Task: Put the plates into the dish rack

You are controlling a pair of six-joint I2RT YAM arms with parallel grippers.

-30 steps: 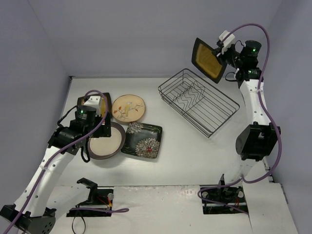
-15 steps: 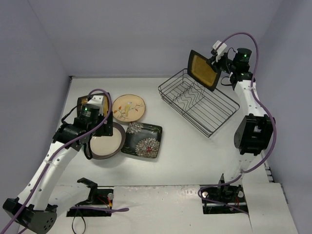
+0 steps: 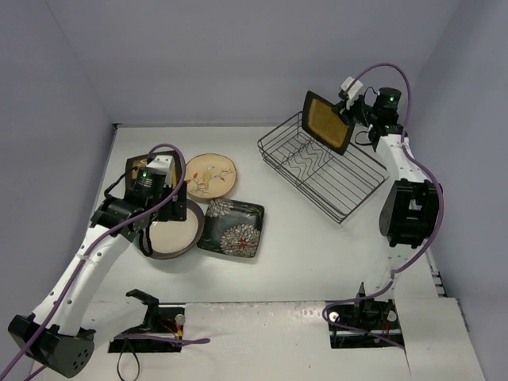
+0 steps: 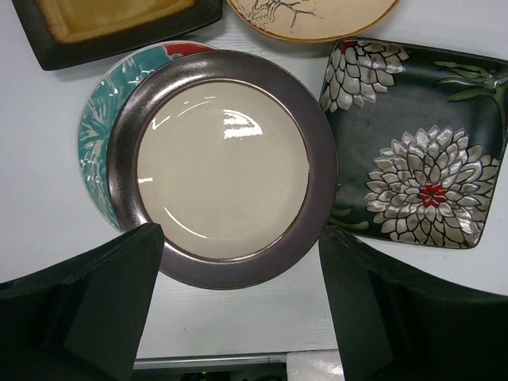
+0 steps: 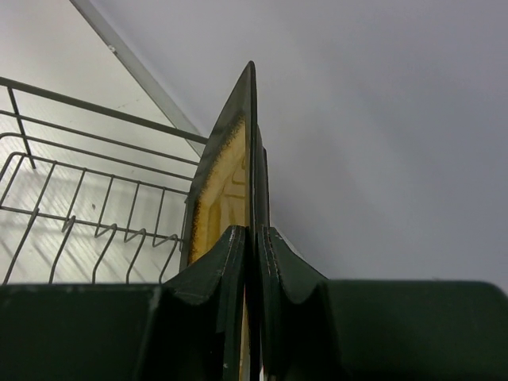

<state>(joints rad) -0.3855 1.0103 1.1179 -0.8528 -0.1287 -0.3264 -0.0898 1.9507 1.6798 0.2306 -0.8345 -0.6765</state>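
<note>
"Where's the amber plate?"

"On edge, in the air over the rack's far end. The right gripper pinches its rim between both fingers."

"And the left gripper?"

"Fingers spread wide, nothing between them. It hangs above the cream plate, well left of the rack. That plate lies on a teal one, with the flowered plate just beside it."

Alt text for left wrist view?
A round cream plate with a brown rim fills the centre, stacked on a red-teal plate peeking out at left, with fingers of the open left gripper below. A dark flowered plate lies at right; an amber square plate and a beige plate are cropped at top.
</note>
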